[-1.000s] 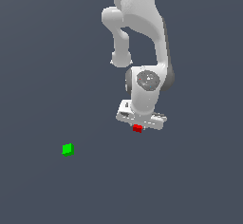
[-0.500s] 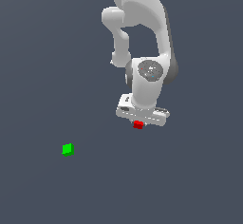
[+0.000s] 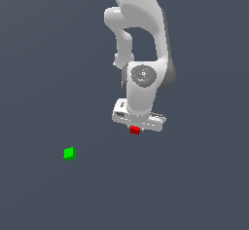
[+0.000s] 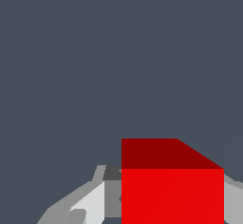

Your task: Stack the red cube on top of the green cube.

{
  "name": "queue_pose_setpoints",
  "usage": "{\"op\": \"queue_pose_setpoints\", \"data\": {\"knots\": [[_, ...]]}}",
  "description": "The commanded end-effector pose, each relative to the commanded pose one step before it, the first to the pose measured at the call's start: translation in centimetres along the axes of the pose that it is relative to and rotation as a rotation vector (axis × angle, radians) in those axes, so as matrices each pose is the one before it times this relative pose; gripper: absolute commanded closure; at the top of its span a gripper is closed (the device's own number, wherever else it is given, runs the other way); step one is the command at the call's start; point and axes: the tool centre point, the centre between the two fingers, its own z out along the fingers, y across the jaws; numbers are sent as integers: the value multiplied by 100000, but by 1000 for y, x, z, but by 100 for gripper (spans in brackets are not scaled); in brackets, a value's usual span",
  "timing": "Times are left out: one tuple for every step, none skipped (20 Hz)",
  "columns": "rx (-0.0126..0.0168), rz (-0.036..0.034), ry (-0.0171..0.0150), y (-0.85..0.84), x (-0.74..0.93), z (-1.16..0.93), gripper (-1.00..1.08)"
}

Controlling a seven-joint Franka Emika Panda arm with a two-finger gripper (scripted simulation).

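Observation:
The red cube (image 3: 135, 130) sits between the fingers of my gripper (image 3: 135, 131), just under the white hand in the exterior view. In the wrist view the red cube (image 4: 171, 185) fills the space between the grey fingers (image 4: 85, 204), so the gripper is shut on it. It looks held above the floor. The green cube (image 3: 69, 153) lies on the grey floor, well off toward the exterior view's left and a little nearer the camera than the gripper. The green cube does not show in the wrist view.
The white arm (image 3: 141, 39) rises above the gripper toward the top of the exterior view. The dark grey floor (image 3: 194, 185) spreads all around with no other objects in view.
The gripper with the red cube has risen slightly and drifted a little toward the exterior view's left. The green cube has not moved.

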Motion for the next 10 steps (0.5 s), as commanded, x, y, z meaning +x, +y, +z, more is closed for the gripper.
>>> {"op": "queue_pose_setpoints", "data": {"knots": [[-23,164,56,1735,910,289,108],[0,0,0,808,435,156,108],[0,0,0,859,464,166,108],[0,0,0,898,487,174,108],[0,0,0,929,505,180,108],[0,0,0,952,520,185,108],[-47,-50,-12,932,525,203,108],[0,0,0,981,540,191,108],[0,0,0,989,547,193,108],[0,0,0,993,553,194,108]]}}
